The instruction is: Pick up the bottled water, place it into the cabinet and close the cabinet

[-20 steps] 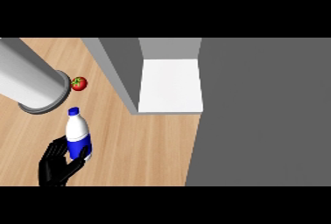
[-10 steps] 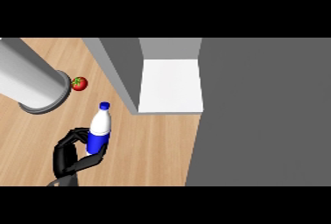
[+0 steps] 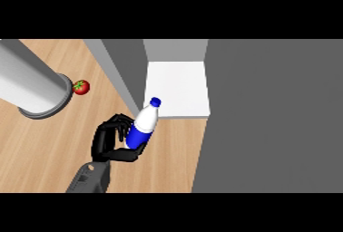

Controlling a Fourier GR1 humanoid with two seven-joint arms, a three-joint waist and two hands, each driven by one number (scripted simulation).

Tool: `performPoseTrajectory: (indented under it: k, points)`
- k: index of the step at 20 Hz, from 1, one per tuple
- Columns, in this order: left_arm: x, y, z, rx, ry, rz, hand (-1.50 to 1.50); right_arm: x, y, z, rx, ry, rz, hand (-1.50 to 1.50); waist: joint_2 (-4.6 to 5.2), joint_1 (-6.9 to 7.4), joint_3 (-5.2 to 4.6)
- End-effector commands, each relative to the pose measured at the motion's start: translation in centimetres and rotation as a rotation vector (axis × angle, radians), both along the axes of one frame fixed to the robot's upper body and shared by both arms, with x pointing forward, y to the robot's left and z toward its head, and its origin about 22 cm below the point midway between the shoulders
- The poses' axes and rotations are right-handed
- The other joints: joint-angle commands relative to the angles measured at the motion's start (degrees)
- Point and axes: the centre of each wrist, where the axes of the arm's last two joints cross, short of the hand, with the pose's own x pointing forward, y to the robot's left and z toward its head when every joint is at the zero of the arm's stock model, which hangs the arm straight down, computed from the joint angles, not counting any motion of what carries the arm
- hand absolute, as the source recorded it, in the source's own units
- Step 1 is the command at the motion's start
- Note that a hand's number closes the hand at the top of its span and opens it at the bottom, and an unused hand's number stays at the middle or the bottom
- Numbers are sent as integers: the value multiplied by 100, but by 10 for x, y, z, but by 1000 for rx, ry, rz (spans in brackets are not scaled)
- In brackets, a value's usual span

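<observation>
The left hand (image 3: 109, 138) came in from the lower edge of the head view on a grey forearm (image 3: 90, 179) that rose almost straight up the picture, leaning slightly toward the cabinet (image 3: 175, 88). Its black fingers (image 3: 119, 121) were curled round the bottled water (image 3: 143, 127) from the side away from the cabinet, and the thumb (image 3: 124, 154) was hooked under the blue label, so the hand was closed on the bottle with the palm turned toward the cabinet. The bottle was tilted, its blue cap (image 3: 155, 102) pointing up and toward the cabinet and just overlapping the front edge of the cabinet's white shelf, while the rest of its body lay over the wooden counter (image 3: 40, 149) in front of that shelf. Whether the bottle's base touched the counter could not be told, as the thumb covered it. The cabinet stood open, its white floor showing between a grey wall on the side nearer the hand and a broad dark grey panel (image 3: 275, 118) on the far side. Well away from the cabinet, beyond the hand, a small red tomato (image 3: 81, 87) lay on the counter just beside the base of a large grey cylinder (image 3: 30, 88), both apart from the hand. The right hand did not show.
</observation>
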Motion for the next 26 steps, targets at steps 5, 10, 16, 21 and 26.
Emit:
performPoseTrajectory:
  k: [5, 10, 16, 21, 26]
  points:
    - [10, -41, 37, -128, 18, -111, 150, -24, -16, 8, -27, -41, -34, -150, 6, 17, 4]
    - [27, -87, 92, -158, 12, -117, 150, -22, -1, 14, -8, -43, -40, -150, -1, 21, -4]
    - [31, -122, 109, -158, 44, -105, 150, -22, -16, 19, -4, -59, -56, -150, 22, -14, -2]
    - [46, -133, 124, -85, 52, -72, 150, -35, -19, 23, -26, -36, -28, -150, 18, -24, -2]
    - [77, -144, 144, -40, 68, -38, 150, -10, -13, 10, -25, -36, -26, -150, 37, -10, -1]
